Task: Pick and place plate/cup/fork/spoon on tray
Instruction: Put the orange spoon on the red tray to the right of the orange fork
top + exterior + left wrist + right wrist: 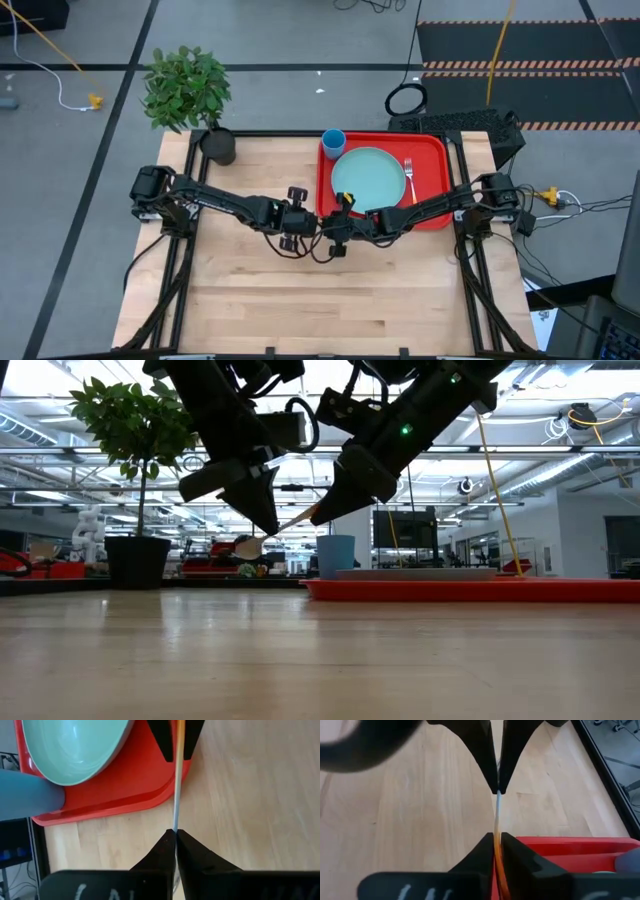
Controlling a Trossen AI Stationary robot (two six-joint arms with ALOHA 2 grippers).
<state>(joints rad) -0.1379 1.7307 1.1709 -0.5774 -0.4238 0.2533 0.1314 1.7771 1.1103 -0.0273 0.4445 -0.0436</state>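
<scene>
Held spoon [176, 795] end-to-end aloft, both pinching: left gripper [176, 834] metal shaft, right gripper [497, 836] orange handle, tray [432, 150] at 3 o'clock.

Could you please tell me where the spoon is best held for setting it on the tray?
Probably the orange handle end, from the tray side. The right gripper is shut there, the left gripper pinches the thin steel shaft nearer the bowl, and the spoon hangs between them above the table.
</scene>
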